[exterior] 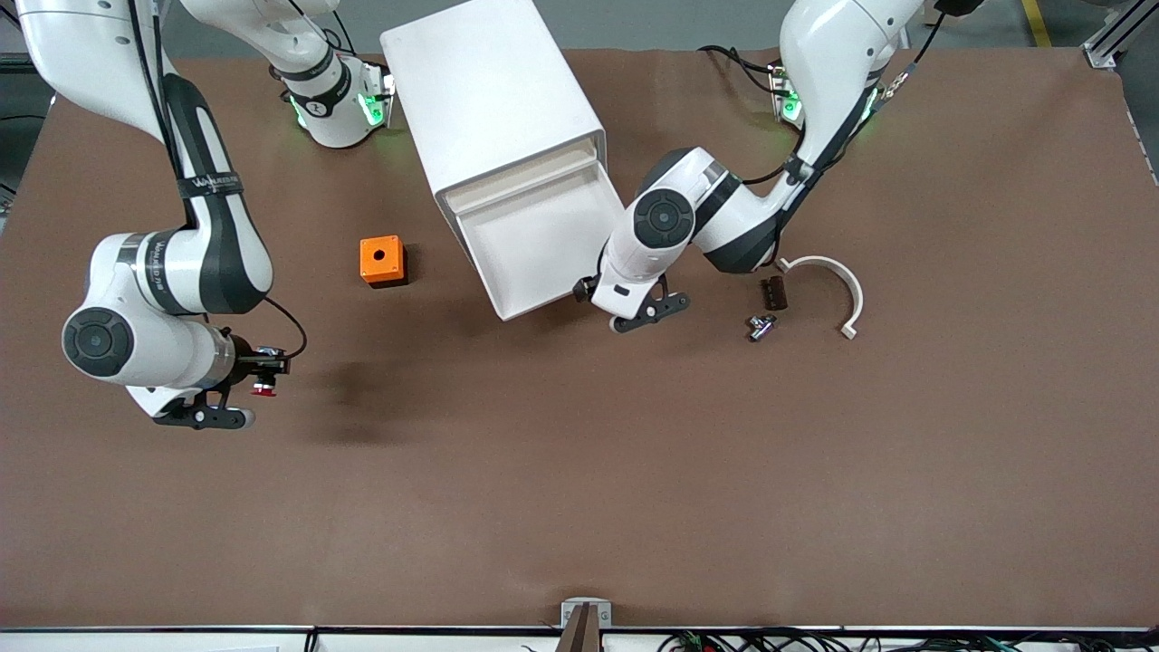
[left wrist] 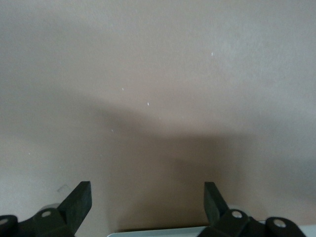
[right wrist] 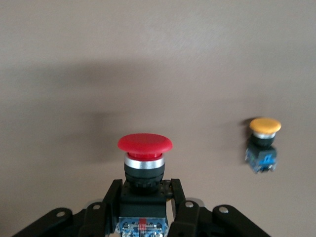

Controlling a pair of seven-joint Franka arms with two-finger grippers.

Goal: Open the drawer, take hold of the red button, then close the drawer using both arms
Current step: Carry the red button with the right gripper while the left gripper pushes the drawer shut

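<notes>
At the table's right-arm end the right gripper (exterior: 263, 374) hangs clamped on the button (right wrist: 144, 163), while the left gripper (left wrist: 147, 205), fingers wide, sits beside the open drawer (exterior: 543, 240), which I judge needs pushing shut next.

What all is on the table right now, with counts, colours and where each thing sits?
cabinet: one, white, table middle by the bases
drawer: one, white, pulled open
red button: one, held above the table
yellow button: one, on the table, seen only from the right wrist
cube: one, orange, beside the drawer
clip: one, white, curved, toward the left arm's end
right gripper: shut on red button
left gripper: open, by the drawer's front
</notes>
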